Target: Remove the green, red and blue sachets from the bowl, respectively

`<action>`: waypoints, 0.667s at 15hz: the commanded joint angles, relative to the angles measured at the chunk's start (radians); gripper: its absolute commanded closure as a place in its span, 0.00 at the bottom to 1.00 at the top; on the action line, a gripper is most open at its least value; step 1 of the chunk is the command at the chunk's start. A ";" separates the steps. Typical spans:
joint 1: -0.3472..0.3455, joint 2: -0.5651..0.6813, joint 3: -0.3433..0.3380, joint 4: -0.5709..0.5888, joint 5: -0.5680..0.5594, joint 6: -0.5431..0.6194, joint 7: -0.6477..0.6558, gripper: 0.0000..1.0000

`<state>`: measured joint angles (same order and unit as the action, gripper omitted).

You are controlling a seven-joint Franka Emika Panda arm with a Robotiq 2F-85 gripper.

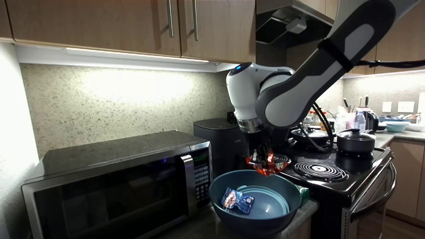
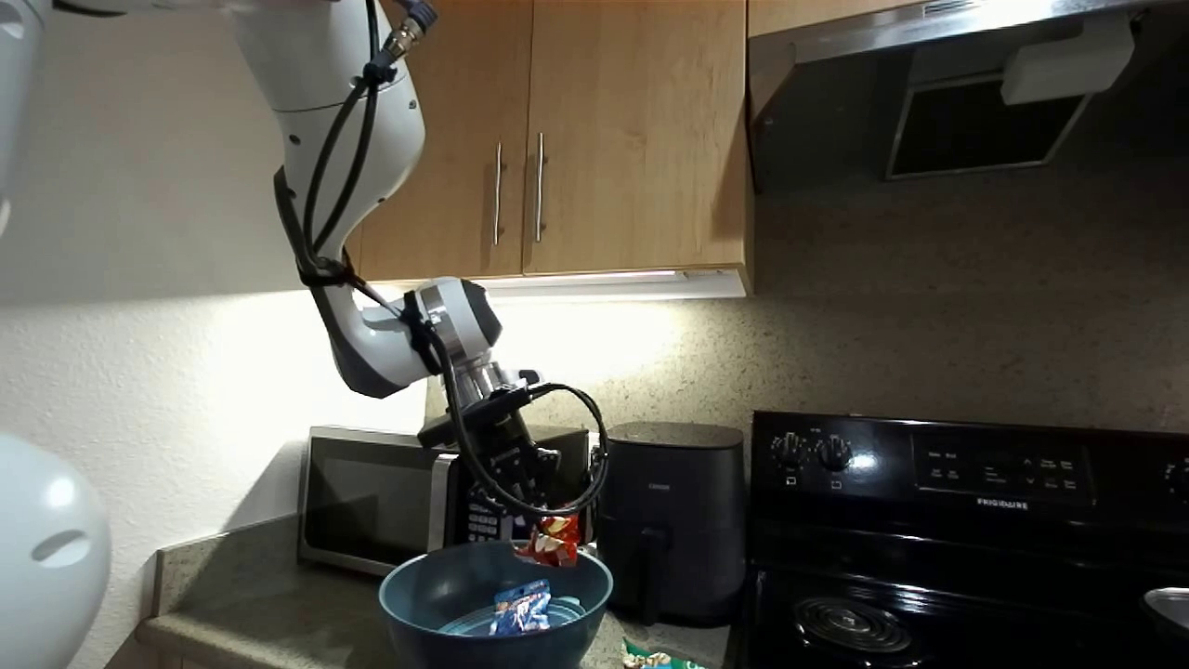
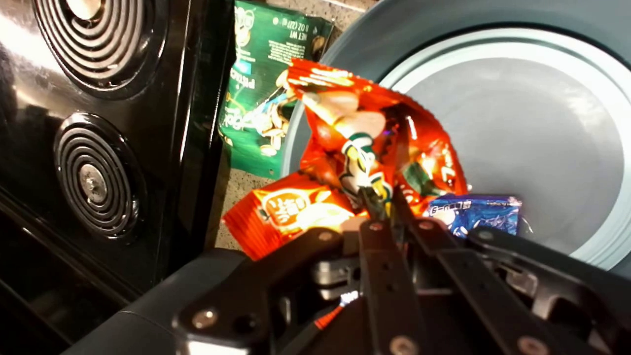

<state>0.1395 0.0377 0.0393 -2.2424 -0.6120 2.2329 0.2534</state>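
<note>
By the gripper (image 3: 387, 207), narrowed to a thin gap, the red sachet (image 3: 340, 153) is held pinched near the rim of the bowl (image 1: 255, 227). Its glossy orange-red film is crumpled, serrated at the ends and printed with a small cartoon figure and a pale oval emblem, its lettering blurred. Within the bowl, the blue sachet (image 1: 237, 200) is seen creased and shiny, marked with pale print that cannot be made out. Just outside the bowl, the green sachet (image 3: 261, 98) is rested on the counter (image 2: 246, 599); nuts are pictured on it, and "NET WT 8 OZ (227 g)" is read upside down. Farther off, "FRIGIDAIRE" is lettered on the black stove (image 2: 966, 571).
</note>
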 commanded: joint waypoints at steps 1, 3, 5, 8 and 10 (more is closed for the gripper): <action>-0.041 0.033 -0.008 0.018 -0.018 -0.001 -0.062 0.99; -0.064 0.038 -0.027 0.009 -0.021 -0.005 -0.068 0.99; -0.081 0.052 -0.044 0.015 -0.042 -0.012 -0.041 0.99; -0.107 0.054 -0.071 0.007 -0.050 -0.017 -0.021 0.99; -0.119 0.068 -0.081 0.005 -0.034 -0.017 -0.032 0.99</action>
<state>0.0383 0.0921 -0.0378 -2.2376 -0.6419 2.2299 0.2208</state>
